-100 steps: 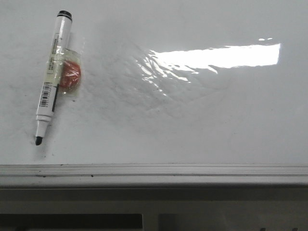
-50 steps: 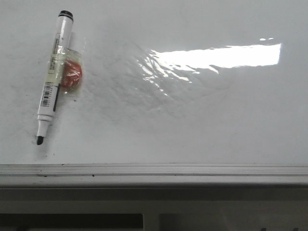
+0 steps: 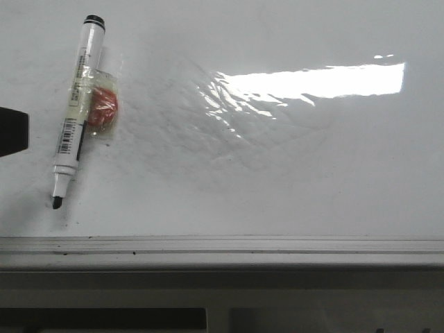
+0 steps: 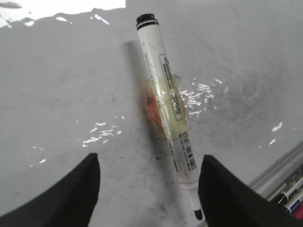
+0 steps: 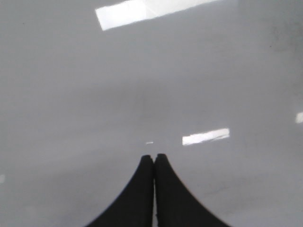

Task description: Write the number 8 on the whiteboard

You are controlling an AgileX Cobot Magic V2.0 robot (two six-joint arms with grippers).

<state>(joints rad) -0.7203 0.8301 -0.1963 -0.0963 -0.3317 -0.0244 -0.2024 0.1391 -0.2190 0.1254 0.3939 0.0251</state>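
At the far left of the front view a dark piece, likely the left gripper (image 3: 10, 132), is poking in beside the pen (image 3: 78, 111), which is lying uncapped on the whiteboard (image 3: 277, 173), tip toward the near frame, with an orange lump (image 3: 104, 107) taped against its barrel. In the left wrist view that gripper (image 4: 149, 184) is hanging with its fingers (image 4: 78, 194) released and spread wide, the pen's tip end lying between them untouched. The right gripper (image 5: 154, 158) is hovering over bare board with its fingers (image 5: 142, 189) clenched together on nothing, and no 8 is showing anywhere on the board.
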